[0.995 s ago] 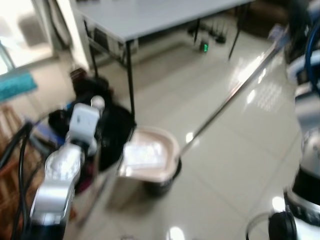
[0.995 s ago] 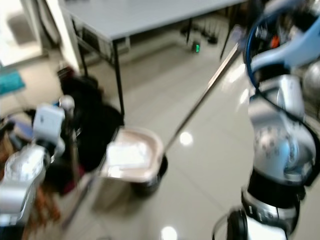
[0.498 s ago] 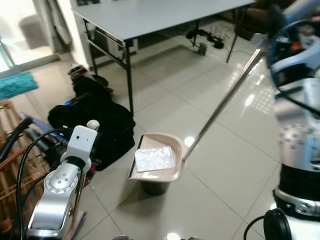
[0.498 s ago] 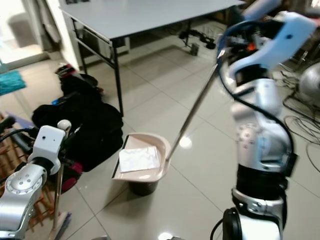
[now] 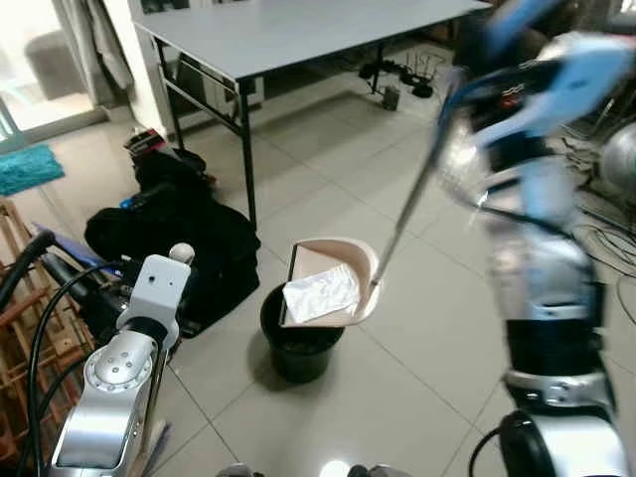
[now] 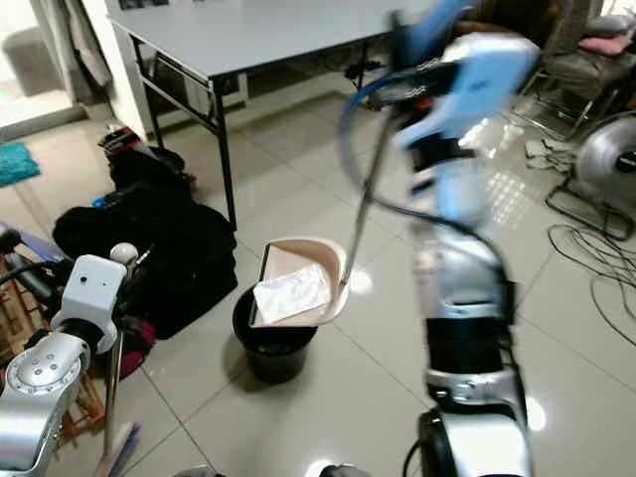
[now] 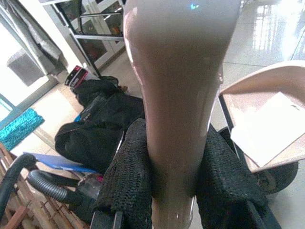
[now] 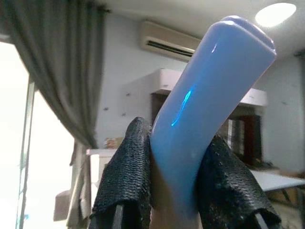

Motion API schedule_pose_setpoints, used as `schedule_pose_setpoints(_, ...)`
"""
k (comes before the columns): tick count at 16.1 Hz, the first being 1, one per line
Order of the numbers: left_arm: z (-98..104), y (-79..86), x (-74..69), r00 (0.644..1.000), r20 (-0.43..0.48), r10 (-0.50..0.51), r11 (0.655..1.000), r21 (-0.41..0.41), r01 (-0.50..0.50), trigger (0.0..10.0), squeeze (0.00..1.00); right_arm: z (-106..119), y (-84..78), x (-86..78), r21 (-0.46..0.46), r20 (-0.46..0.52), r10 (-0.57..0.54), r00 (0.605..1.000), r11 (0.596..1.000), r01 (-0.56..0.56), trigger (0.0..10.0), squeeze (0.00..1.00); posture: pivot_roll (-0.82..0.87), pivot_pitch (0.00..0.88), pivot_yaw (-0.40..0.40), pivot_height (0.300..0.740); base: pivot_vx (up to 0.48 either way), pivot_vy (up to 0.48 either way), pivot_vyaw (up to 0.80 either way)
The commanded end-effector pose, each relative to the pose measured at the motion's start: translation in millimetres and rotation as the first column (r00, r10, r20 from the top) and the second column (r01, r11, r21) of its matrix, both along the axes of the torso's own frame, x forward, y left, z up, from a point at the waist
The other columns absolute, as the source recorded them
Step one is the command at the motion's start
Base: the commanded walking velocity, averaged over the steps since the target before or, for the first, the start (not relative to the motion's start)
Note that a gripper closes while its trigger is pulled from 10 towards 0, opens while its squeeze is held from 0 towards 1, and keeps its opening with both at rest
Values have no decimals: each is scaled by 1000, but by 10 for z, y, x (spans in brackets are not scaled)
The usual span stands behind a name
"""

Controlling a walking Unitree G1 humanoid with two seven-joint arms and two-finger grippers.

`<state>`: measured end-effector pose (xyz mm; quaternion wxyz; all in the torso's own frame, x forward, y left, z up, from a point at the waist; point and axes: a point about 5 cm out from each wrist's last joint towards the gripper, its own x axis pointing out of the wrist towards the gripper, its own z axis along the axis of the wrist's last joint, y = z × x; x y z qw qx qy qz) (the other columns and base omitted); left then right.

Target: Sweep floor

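Observation:
A beige dustpan (image 5: 338, 260) hangs tilted over a black bin (image 5: 298, 348). A crumpled white sheet (image 5: 320, 295) lies inside the pan. Its long metal pole (image 5: 412, 189) rises steeply to my raised right arm (image 6: 452, 179). In the right wrist view my right gripper (image 8: 176, 138) is shut on the pole's blue grip (image 8: 205, 86). My left gripper (image 7: 174, 133) is shut on the beige broom handle (image 7: 181, 71). The broom's pole (image 6: 109, 388) runs down beside my left arm (image 5: 129, 348) to the floor.
A grey table (image 5: 298, 30) on black legs stands behind the bin. Black bags (image 5: 169, 219) lie on the tiles to its left. A wooden rack (image 5: 20, 328) and a black hose (image 5: 25, 263) are at my left. A fan (image 6: 606, 159) and cables (image 6: 586, 248) lie at right.
My right arm has swung in toward the middle, bringing the pole more upright. The dustpan has tipped from lying flat on the bin to a tilt. The camera has shifted.

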<state>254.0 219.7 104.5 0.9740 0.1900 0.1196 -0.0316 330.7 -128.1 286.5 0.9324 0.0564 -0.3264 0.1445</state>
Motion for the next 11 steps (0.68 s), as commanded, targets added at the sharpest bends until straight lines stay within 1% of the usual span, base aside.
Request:
schedule_pose_setpoints(1, 56, -22, -5, 1000, 18, -12, 1000, 13, 12, 10000, 0, 159, 54, -38, -25, 104, 11, 994, 1000, -8, 10000, 0, 71, 65, -36, 740, 0, 0, 0)
schedule_pose_setpoints(5, 64, -28, -22, 1000, 11, -16, 1000, 13, 16, 10000, 0, 100, 305, -77, -127, 197, 65, 978, 991, -41, 10000, 0, 76, 75, -33, 740, 0, 0, 0)
schedule_pose_setpoints(7, 70, -25, -28, 1000, 8, -18, 1000, 16, 18, 10000, 0, 64, 435, -105, -167, 231, 112, 967, 983, -74, 10000, 0, 80, 76, -34, 740, 0, 0, 0)
schedule_pose_setpoints(8, 75, -17, -29, 1000, 7, -17, 1000, 18, 16, 10000, 0, 35, 509, -120, -190, 244, 142, 959, 977, -96, 10000, 0, 80, 76, -34, 740, 0, 0, 0)
schedule_pose_setpoints(9, 84, -3, -39, 1000, 6, -15, 1000, 22, 15, 10000, 0, -18, 629, -152, -237, 254, 191, 948, 963, -130, 10000, 0, 90, 84, -34, 740, 0, 0, 0)
schedule_pose_setpoints(10, 87, 2, -46, 1000, 4, -15, 1000, 24, 14, 10000, 0, -54, 709, -178, -275, 265, 224, 938, 950, -150, 10000, 0, 91, 85, -33, 740, 0, 0, 0)
schedule_pose_setpoints(11, 88, 5, -49, 1000, 3, -14, 1000, 25, 14, 10000, 0, -74, 749, -192, -292, 268, 243, 932, 943, -161, 10000, 0, 91, 85, -33, 740, 0, 0, 0)
